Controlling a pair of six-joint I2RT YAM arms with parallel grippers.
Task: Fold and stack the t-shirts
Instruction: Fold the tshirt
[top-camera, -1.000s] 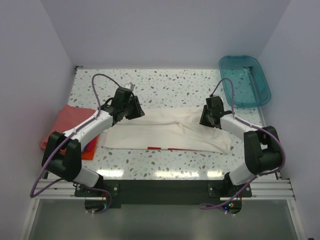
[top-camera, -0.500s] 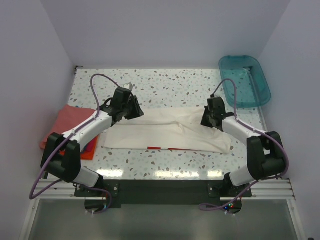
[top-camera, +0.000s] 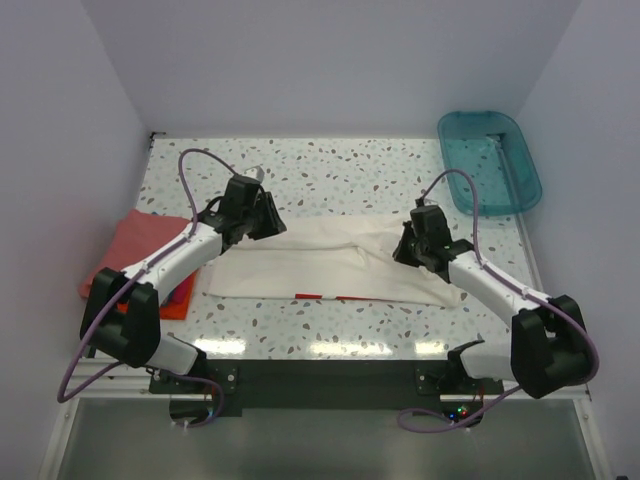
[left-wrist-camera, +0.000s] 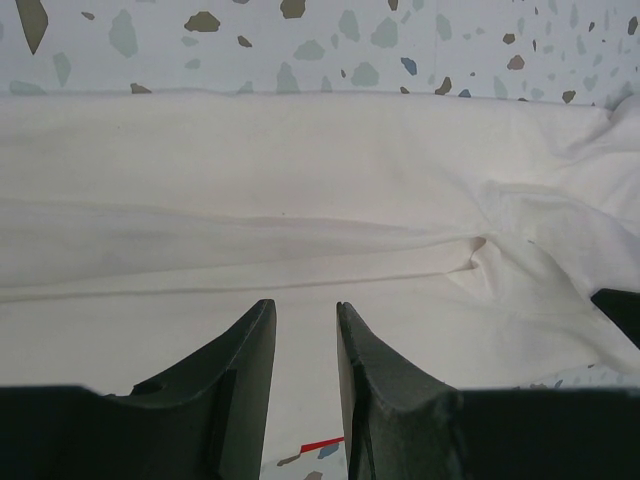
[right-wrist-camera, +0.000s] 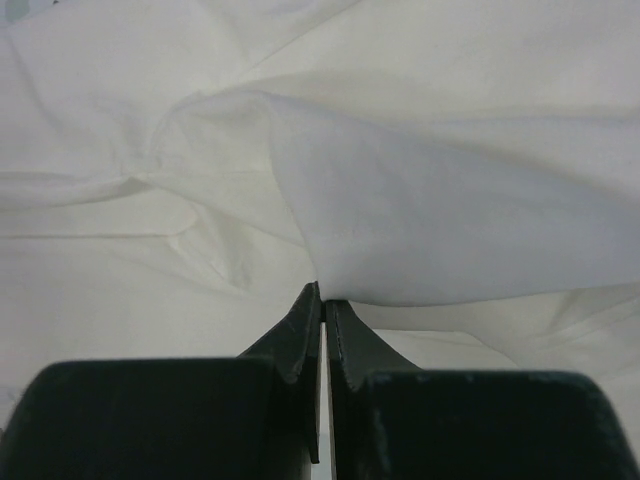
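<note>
Pinching a raised fold of the white tee (right-wrist-camera: 420, 190), the right gripper (right-wrist-camera: 322, 298) is clenched tight, with cloth lifting away from its tips. The left gripper (left-wrist-camera: 305, 318) hangs over the tee's other end with its jaws parted and nothing between them; released, by the look of it.

The tee lies mid-table (top-camera: 340, 170) as a long, rumpled band running left to right, a sliver of red print (top-camera: 318, 296) showing at its near edge. That suggests one lengthwise fold is in place, but the band is neither squared nor halved.

At the left edge sits a pile: a salmon-pink tee (top-camera: 135, 245) on top, an orange-red one (top-camera: 178, 300) peeking out beneath. Those look folded and stacked.

What remains, as I judge it: finish folding the white tee and set it on the pile. The tub (top-camera: 490, 160) stands far right, apart from everything.
</note>
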